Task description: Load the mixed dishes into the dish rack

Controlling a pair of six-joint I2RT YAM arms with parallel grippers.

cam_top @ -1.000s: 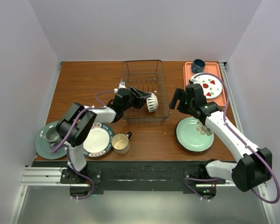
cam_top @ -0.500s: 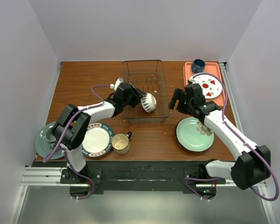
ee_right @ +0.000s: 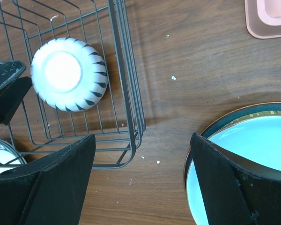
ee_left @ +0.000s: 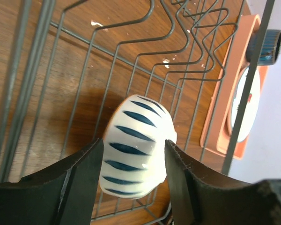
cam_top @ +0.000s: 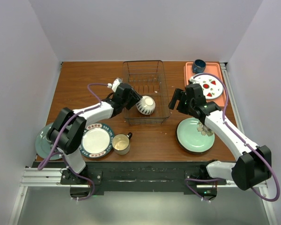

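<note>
The small striped bowl [cam_top: 146, 105] lies in the front part of the dish rack [cam_top: 145, 70], tilted with its base facing up. My left gripper [cam_top: 132, 97] reaches over the rack's left wall. In the left wrist view its fingers [ee_left: 84, 178] stand open on either side of the bowl [ee_left: 136, 154], with no gap showing. My right gripper [cam_top: 179, 104] hangs open and empty between the rack and the pale green plate [cam_top: 195, 136]. The blue-rimmed white plate [cam_top: 96, 140] and the cream mug [cam_top: 121, 143] sit front left.
An orange tray [cam_top: 189, 75] at the back right holds a strawberry-patterned plate [cam_top: 208, 86] and a blue cup [cam_top: 199, 65]. A grey-green plate [cam_top: 41, 143] with a small cup on it lies at the front left, partly behind my left arm. White walls enclose the table.
My left gripper moved a little to the left with the striped bowl in the rack and opened slightly. The bowl has turned base up. My right arm has hardly moved.
</note>
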